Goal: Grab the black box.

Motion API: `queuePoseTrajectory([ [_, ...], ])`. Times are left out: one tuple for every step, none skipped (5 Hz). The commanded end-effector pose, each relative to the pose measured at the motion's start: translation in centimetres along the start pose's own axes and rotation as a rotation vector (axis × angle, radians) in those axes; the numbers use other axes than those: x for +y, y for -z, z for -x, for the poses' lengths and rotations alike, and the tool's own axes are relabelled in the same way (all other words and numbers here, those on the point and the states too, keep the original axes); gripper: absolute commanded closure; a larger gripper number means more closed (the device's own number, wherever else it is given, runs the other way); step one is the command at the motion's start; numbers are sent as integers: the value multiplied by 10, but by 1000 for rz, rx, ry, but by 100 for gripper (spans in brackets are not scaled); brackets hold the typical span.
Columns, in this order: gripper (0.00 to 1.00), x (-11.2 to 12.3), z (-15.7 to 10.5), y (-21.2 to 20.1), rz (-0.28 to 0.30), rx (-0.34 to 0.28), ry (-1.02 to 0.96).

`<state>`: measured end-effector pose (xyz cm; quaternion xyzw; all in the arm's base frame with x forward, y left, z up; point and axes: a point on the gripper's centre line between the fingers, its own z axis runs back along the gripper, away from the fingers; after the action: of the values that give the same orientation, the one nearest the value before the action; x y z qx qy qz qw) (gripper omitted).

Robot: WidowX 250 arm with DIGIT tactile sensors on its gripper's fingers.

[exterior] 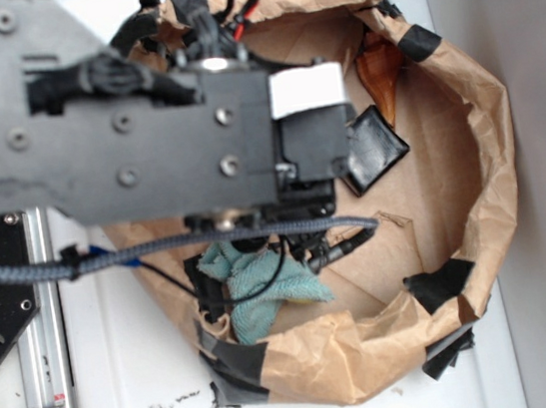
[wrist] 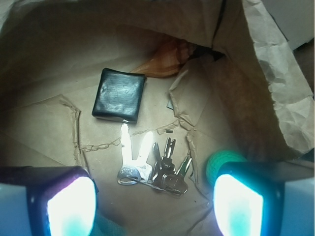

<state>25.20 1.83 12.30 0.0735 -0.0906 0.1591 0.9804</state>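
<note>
Two glowing finger pads (wrist: 71, 206) of the gripper (wrist: 152, 209) stand wide apart, holding nothing. Beyond them, the small glossy black squarish box (wrist: 119, 94) lies flat on the floor of the crumpled brown paper enclosure (wrist: 275, 98). Between pads and box lies a bunch of silver metal keys (wrist: 155, 169). A green ball (wrist: 221, 162) sits just beside the right pad. A teal cloth (exterior: 264, 291) lies under the arm in the exterior view.

Ahead of the gripper (wrist: 153, 206), the black box (wrist: 119, 94) looks glossy and leather-like. Nearer it lie shiny metal keys (wrist: 152, 167) on creased matt brown paper (wrist: 44, 132). A teal cloth (exterior: 259, 286) looks soft, woven.
</note>
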Motion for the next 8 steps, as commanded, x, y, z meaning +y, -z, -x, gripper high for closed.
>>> queuePoseTrajectory([
  [0,15,-32,41,53,75,-84],
  [0,9,-48,66,65,103,-151],
  [0,1,-57,79,89,70,-269],
  [0,-11,-61,77,155,44,-267],
  [0,-26,-64,82,128,18,-265],
  [0,-33,-67,98,82,28,-244],
  [0,-39,-64,122,26,82,-208],
  [100,-41,-49,116,55,98,-148],
])
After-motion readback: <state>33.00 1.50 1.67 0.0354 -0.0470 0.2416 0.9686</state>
